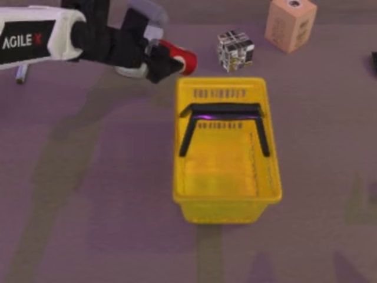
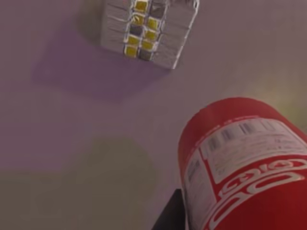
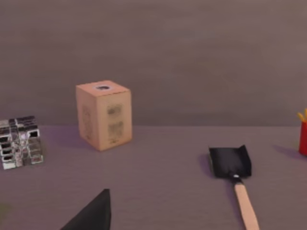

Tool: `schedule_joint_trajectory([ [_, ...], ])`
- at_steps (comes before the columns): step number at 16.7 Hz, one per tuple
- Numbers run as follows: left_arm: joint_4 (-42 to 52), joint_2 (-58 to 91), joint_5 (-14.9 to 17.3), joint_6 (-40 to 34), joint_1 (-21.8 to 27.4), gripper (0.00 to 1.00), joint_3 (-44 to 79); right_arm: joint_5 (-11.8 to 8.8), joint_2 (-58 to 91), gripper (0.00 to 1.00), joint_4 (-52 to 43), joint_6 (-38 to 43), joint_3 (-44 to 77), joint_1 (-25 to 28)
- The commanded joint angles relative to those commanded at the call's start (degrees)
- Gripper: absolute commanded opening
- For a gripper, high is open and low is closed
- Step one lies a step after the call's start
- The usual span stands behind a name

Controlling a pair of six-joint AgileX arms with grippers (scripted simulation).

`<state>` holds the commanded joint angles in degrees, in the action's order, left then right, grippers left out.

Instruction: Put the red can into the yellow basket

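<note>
My left gripper (image 1: 168,62) is shut on the red can (image 1: 184,59), which it holds lying tilted just off the back left corner of the yellow basket (image 1: 227,209). In the left wrist view the red can (image 2: 244,167) fills the near corner, its white label band showing, with one dark finger (image 2: 168,218) against its side. The basket stands at the table's middle with nothing inside, and its black handle (image 1: 224,109) is folded across the back half. My right arm is outside the top view; only a dark piece of my right gripper (image 3: 96,214) shows in its own wrist view.
A silver mirror cube (image 1: 235,50) sits behind the basket, and a tan box (image 1: 290,23) at the back right. The right wrist view shows a black shovel with a wooden handle (image 3: 230,163) and a red fries carton (image 3: 303,136) at its edge.
</note>
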<state>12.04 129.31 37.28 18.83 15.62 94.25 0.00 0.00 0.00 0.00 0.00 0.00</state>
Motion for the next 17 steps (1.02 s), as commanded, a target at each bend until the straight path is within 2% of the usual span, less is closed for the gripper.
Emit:
schedule_joint_trajectory([
  [5,-29.0,-3.8,18.7,-9.0,1.5,0.0,-9.2,0.0,0.0,1.0,0.0,0.0,0.0,0.0],
  [9,-45.2,-7.3,30.2,-14.0,2.4,0.0,-14.5,0.0,0.0,1.0,0.0,0.0,0.0,0.0],
  [12,-51.1,-9.2,35.0,-15.9,2.7,0.0,-16.6,0.0,0.0,1.0,0.0,0.0,0.0,0.0],
  [17,-52.1,-9.5,35.7,-16.3,2.7,0.0,-17.0,0.0,0.0,1.0,0.0,0.0,0.0,0.0],
])
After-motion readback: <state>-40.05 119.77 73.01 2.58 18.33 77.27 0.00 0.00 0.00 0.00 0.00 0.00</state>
